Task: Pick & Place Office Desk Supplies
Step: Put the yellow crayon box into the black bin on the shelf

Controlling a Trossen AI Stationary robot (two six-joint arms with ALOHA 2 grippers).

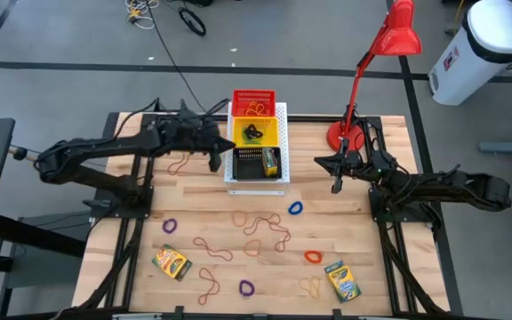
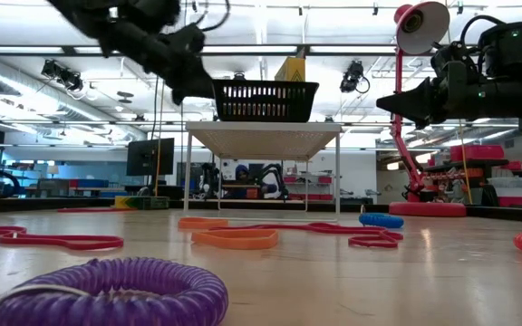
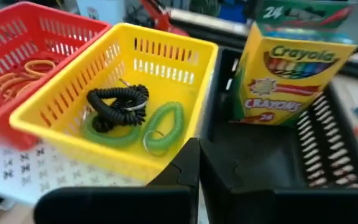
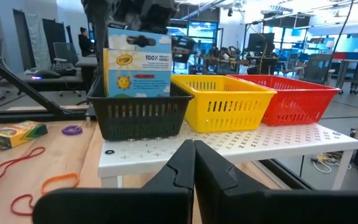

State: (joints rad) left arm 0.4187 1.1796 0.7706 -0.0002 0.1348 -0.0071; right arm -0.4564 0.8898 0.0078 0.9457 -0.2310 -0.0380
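Note:
My left gripper (image 3: 197, 163) is shut and empty, just off the left side of the black basket (image 1: 254, 167); it also shows in the high view (image 1: 216, 162). A yellow-and-green crayon box (image 3: 291, 68) stands upright in that basket. The yellow basket (image 3: 123, 81) holds black and green coil loops (image 3: 135, 118). The red basket (image 3: 30, 43) holds rubber bands. My right gripper (image 1: 335, 182) is shut and empty, to the right of the baskets, its wrist view (image 4: 193, 158) facing them. Three more crayon boxes (image 1: 172, 262) (image 1: 343, 281), loops and rubber bands (image 1: 260, 236) lie on the table.
The three baskets stand in a row on a raised white perforated board (image 1: 283, 182) at the table's far middle. A red desk lamp (image 1: 363, 80) stands at the far right, close behind my right arm. A purple loop (image 2: 116, 292) lies near the front edge.

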